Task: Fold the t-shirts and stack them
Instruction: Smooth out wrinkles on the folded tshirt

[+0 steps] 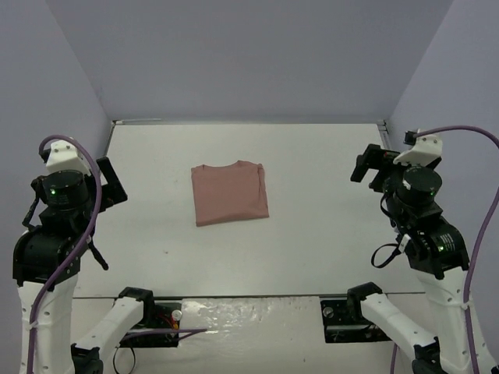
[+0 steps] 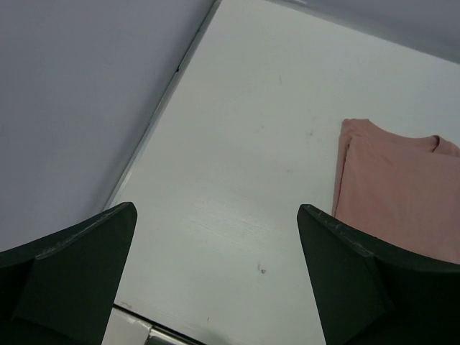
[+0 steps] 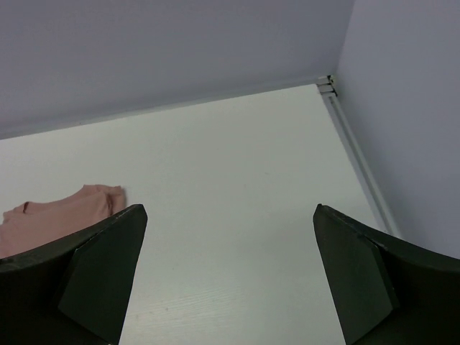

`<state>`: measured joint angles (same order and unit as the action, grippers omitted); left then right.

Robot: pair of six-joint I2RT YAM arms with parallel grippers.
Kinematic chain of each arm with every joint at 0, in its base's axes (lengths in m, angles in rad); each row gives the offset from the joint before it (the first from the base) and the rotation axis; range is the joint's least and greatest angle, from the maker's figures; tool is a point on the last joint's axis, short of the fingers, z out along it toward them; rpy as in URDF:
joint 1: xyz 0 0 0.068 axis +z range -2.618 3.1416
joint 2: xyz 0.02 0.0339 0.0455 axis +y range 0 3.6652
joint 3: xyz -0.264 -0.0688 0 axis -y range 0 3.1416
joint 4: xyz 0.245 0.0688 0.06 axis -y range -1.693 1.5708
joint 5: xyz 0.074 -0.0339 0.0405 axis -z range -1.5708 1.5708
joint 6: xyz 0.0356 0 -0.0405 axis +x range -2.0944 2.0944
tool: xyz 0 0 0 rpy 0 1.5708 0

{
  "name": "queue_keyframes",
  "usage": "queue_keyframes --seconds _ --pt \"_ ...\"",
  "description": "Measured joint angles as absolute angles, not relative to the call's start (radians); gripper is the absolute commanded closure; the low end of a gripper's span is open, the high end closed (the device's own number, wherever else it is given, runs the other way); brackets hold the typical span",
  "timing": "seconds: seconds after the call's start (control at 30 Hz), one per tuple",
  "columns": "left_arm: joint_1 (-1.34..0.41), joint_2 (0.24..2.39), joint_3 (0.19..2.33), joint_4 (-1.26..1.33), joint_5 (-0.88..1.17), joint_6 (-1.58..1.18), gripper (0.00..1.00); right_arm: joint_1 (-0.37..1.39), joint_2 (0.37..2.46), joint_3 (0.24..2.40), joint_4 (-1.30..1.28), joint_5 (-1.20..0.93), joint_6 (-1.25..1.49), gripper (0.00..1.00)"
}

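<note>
A dusty-pink t-shirt (image 1: pixel 230 193) lies folded into a neat rectangle in the middle of the white table (image 1: pixel 312 234), collar toward the back wall. No print shows on its upper face. My left gripper (image 1: pixel 109 183) is raised at the table's left edge, well apart from the shirt, open and holding nothing. In the left wrist view the gripper (image 2: pixel 215 208) frames bare table, with the t-shirt (image 2: pixel 395 187) off to the right. My right gripper (image 1: pixel 370 165) hangs open and holding nothing at the right edge. In its own view the gripper (image 3: pixel 230 208) has the t-shirt (image 3: pixel 57 215) at far left.
Pale lavender walls enclose the table on the left (image 1: pixel 54 78), back (image 1: pixel 249 54) and right (image 1: pixel 460 70). A metal rail (image 1: pixel 249 296) runs along the near edge, with both arm bases (image 1: pixel 148 315) mounted below it.
</note>
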<state>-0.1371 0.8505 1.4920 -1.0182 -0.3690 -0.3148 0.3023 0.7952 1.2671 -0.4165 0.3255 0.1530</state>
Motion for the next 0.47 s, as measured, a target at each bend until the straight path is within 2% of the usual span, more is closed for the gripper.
queue_keyframes --seconds 0.47 --pt "-0.138 0.84 1.411 -1.056 -0.421 -0.318 0.03 0.302 0.803 1.267 -0.431 0.413 0.087 0.0"
